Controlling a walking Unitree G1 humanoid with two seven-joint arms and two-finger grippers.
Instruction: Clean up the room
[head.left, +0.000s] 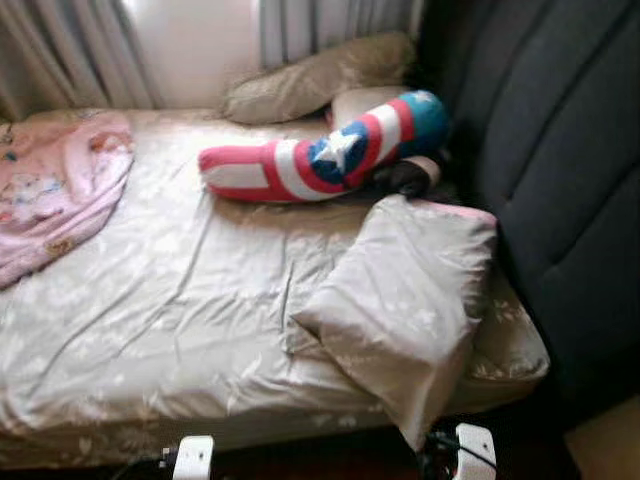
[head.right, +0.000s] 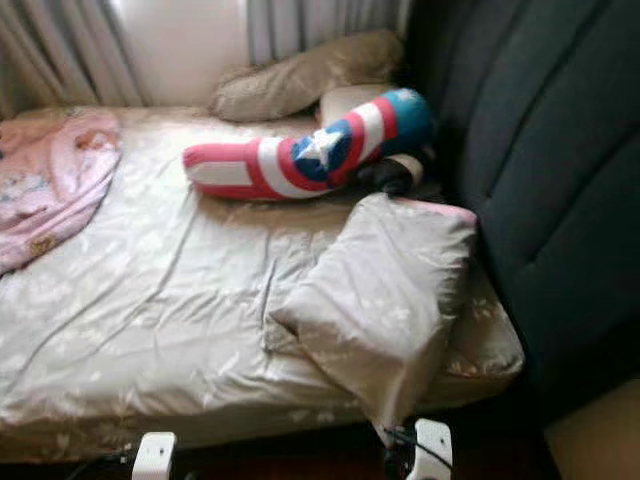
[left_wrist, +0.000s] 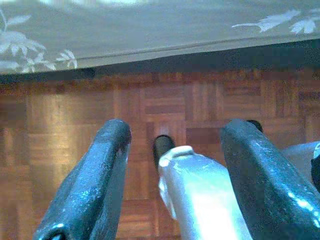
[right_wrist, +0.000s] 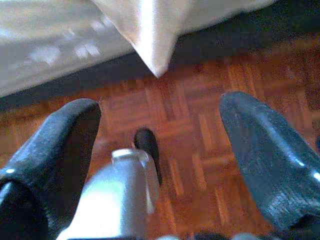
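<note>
Both my jaws hang released and empty below the bed (head.left: 150, 330), whose grey pillow (head.left: 405, 300) overhangs its edge, awaiting straightening.

Before me, a bed in pale leaf-print sheets (head.left: 180, 300); dark padded headboard (head.left: 560, 150) right of it, grey curtains (head.left: 70, 50) behind, parquet floor (left_wrist: 75, 145) below.

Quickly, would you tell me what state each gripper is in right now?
Left gripper: jaws open, holding nothing, above the parquet floor.
Right gripper: jaws open, holding nothing.
</note>
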